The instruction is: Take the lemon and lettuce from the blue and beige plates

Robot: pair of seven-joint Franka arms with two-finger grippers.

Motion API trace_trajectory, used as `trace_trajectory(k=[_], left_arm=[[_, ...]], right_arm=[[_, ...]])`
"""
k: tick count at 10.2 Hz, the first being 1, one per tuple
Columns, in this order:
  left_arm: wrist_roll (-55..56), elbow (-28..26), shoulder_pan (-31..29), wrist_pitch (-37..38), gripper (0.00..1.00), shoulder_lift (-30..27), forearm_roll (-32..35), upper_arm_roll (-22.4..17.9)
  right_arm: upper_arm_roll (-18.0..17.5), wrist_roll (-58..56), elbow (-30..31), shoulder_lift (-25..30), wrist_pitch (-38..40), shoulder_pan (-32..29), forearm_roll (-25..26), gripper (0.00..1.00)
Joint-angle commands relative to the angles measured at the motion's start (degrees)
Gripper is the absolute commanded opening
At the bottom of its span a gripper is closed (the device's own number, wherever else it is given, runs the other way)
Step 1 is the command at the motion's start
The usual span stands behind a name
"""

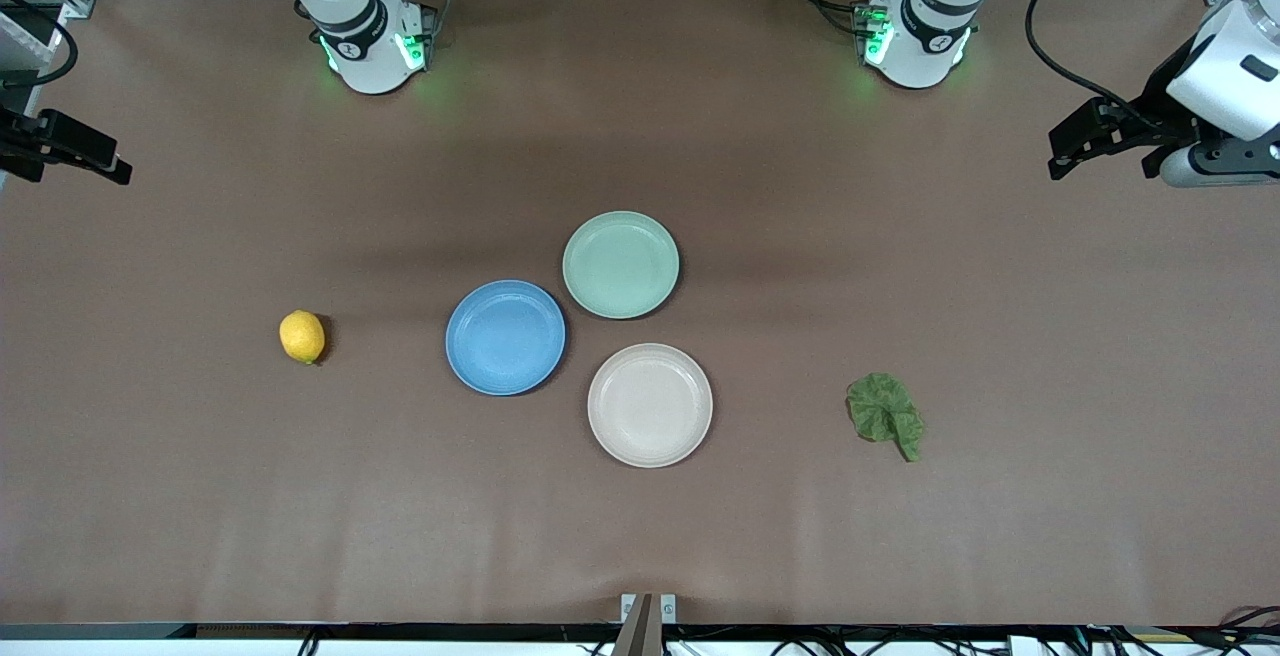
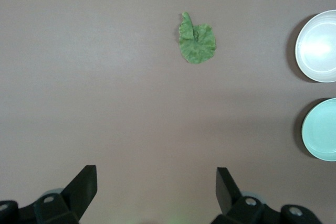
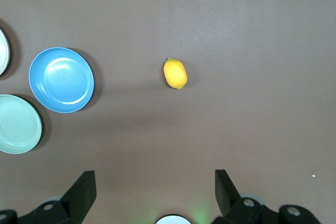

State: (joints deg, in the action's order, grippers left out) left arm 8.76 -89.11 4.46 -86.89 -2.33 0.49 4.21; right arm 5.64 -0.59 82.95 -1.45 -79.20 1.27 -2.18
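The lemon (image 1: 302, 337) lies on the bare table toward the right arm's end, apart from the blue plate (image 1: 505, 337). It also shows in the right wrist view (image 3: 175, 73). The lettuce (image 1: 885, 414) lies flat on the table toward the left arm's end, apart from the beige plate (image 1: 650, 404), and shows in the left wrist view (image 2: 196, 40). Both plates are empty. My left gripper (image 1: 1075, 151) (image 2: 156, 179) is open and empty, raised over the table's left-arm end. My right gripper (image 1: 110, 164) (image 3: 155, 182) is open and empty, raised over the right-arm end.
A pale green plate (image 1: 620, 264), also empty, sits beside the blue and beige plates, farther from the front camera. The three plates cluster at the table's middle. Both arm bases stand along the table's back edge.
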Motion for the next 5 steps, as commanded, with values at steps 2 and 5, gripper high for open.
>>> trace_trajectory(k=[2,5], left_arm=[[-3.7,1.5,-0.6,0.8,1.0,0.0,2.7,1.1],[-3.8,2.0,-0.6,0.8,1.0,0.0,2.6,1.5]], right_arm=[[-1.2,0.7,-3.7,-0.4,2.7,-1.4,0.6,1.0],[-1.2,0.7,-3.7,-0.4,2.4,-1.3,0.8,1.0]])
